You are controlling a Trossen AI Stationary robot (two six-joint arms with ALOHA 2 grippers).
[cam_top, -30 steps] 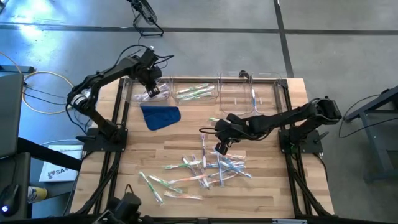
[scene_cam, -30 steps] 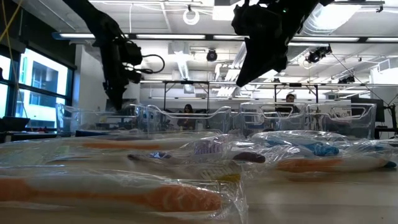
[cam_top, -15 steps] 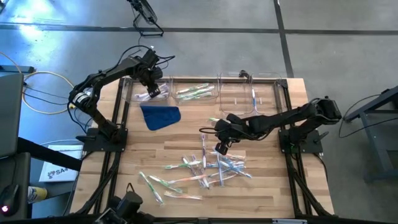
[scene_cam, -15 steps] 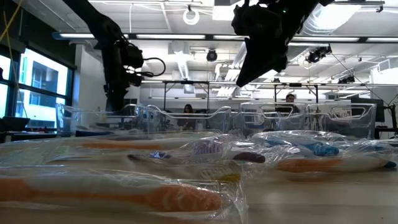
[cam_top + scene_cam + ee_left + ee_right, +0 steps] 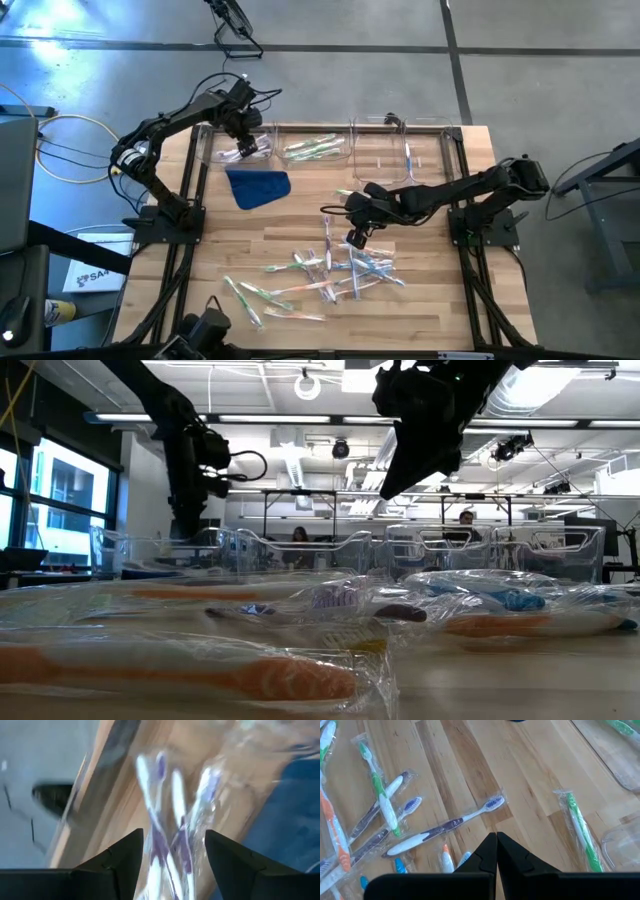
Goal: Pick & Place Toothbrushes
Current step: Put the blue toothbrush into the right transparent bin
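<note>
A row of clear plastic bins is set along the far edge of the wooden table (image 5: 300, 215). The leftmost bin (image 5: 215, 148) holds a few wrapped toothbrushes with purple and white handles (image 5: 167, 815). The left gripper (image 5: 243, 143) is positioned over this bin, and its fingers (image 5: 120, 865) are about half open with nothing between them. The next bin (image 5: 318, 150) contains several green-handled toothbrushes. A bin further right (image 5: 405, 155) holds a single blue toothbrush; the remaining contents of that end of the row cannot be made out.

A blue cloth (image 5: 258, 186) lies on the table just in front of the leftmost bin.

The main pile of toothbrushes (image 5: 330, 270) is scattered loose across the near half of the table, in clear wrappers, with green, orange, blue and purple handles. The right gripper (image 5: 356, 236) is held above the far edge of this pile, and its fingers (image 5: 496, 852) are pressed together with nothing gripped. One green toothbrush (image 5: 579, 830) lies apart from the pile, near the bins.
</note>
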